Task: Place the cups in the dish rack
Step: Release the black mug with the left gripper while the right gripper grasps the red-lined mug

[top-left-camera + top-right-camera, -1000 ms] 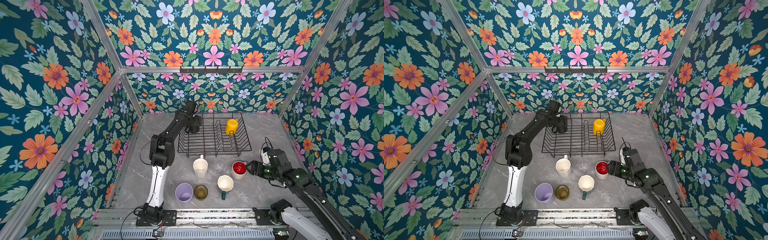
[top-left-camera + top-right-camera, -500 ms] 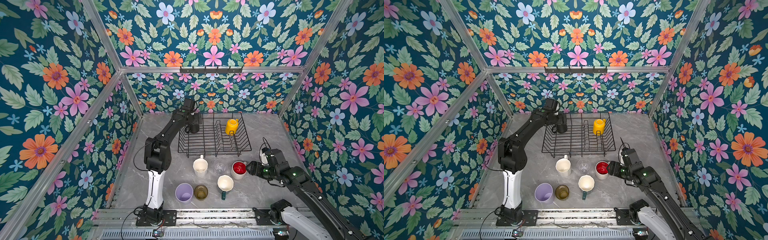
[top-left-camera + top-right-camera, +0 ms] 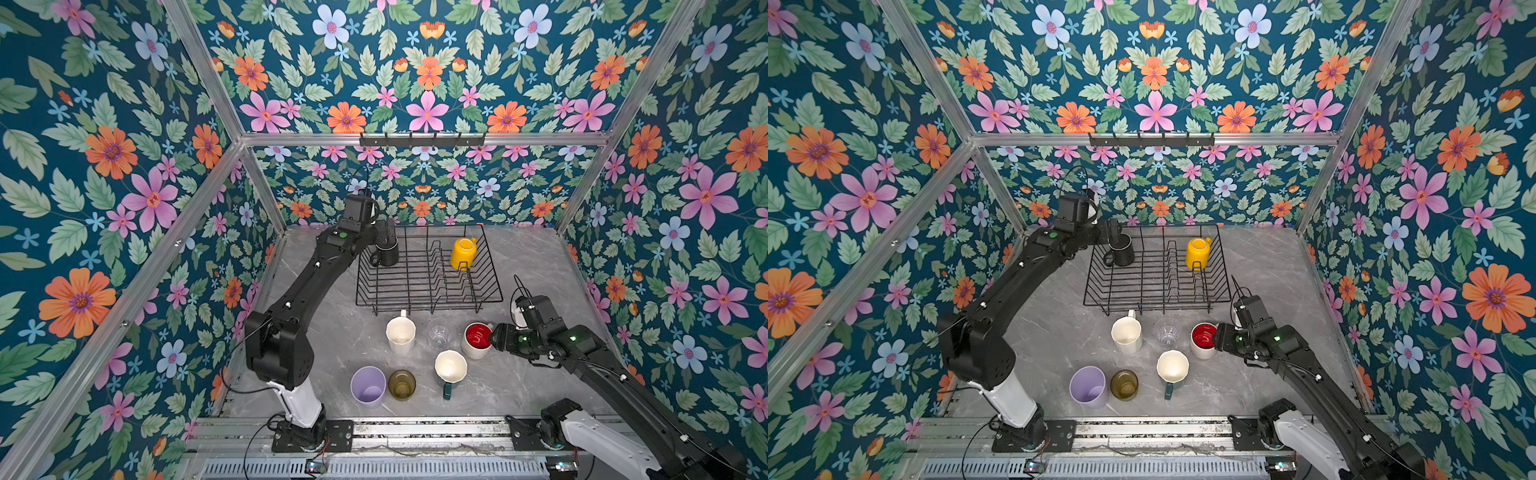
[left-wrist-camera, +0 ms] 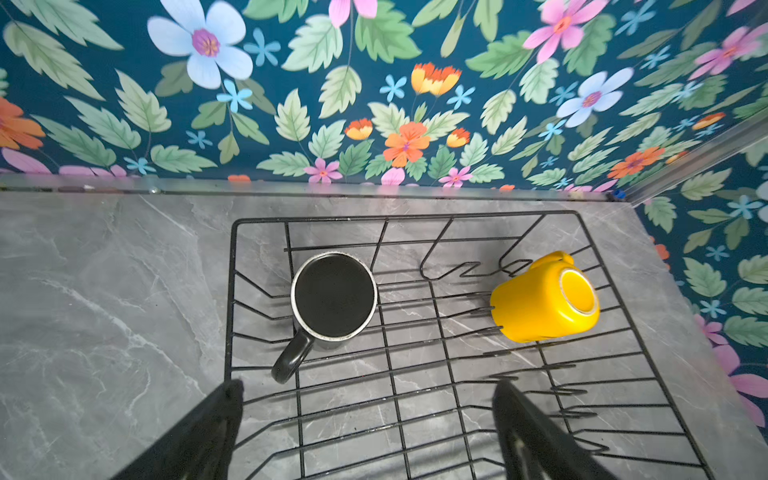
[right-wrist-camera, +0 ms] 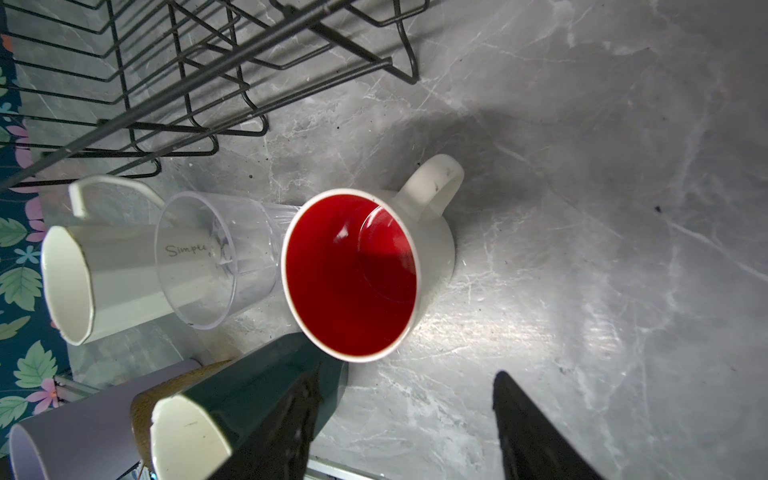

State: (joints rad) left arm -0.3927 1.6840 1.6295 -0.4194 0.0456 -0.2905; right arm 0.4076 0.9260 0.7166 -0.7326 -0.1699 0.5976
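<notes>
The rack (image 3: 415, 286) holds two cups. The black mug (image 4: 332, 295) stands upright in the far left corner, mouth up. The yellow mug (image 4: 544, 299) leans tipped over on the prongs near the far right, with its bottom showing. The middle and near side of the rack are bare wire.

Six cups stand on the worktop (image 3: 540, 266) in front of the rack. Next to the rack, from left to right, are the white mug (image 3: 400, 336), the clear glass (image 3: 439, 332) and the red mug (image 3: 477, 338). In the front row are the purple cup (image 3: 368, 385), the brown glass (image 3: 401, 384) just beside it, and the green mug (image 3: 450, 368).

Your left tool (image 4: 368, 386) hangs over the rack, spread wide, with nothing in it. The black mug's handle points toward it. Your right tool (image 5: 407, 378) sits low, right next to the red mug, with its fingers apart and only worktop between them. One finger is close to the mug's rim. Bare worktop runs from the red mug to the right wall.

The right wrist view shows the red mug's handle on the side away from the tool. It also shows a word printed on the clear glass, which is too small to see in the top views. Only the top views show all six cups whole.
</notes>
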